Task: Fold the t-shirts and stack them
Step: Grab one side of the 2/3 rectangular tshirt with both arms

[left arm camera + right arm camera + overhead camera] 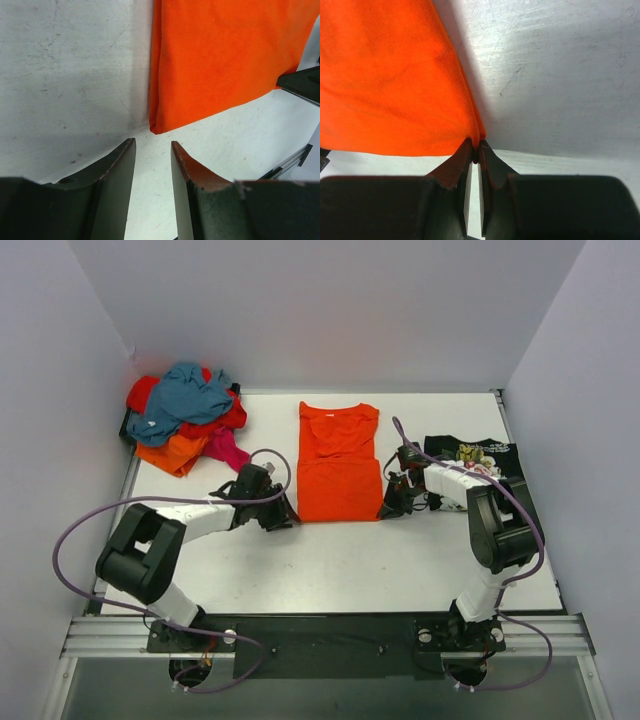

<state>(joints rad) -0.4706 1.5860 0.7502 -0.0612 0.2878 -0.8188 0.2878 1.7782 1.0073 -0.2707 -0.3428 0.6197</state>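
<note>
White, scuffed counter point(340, 560). Bears an orange t-shirt point(338, 460) laid flat at centre, a jumbled heap of t-shirts point(185, 415), teal, red, orange and pink, in the far-left corner, and a black printed t-shirt point(470, 455) at right.

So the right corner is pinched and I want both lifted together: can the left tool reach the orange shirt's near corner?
Likely yes: the left tool stands open just short of the orange shirt, only bare table between.
</note>
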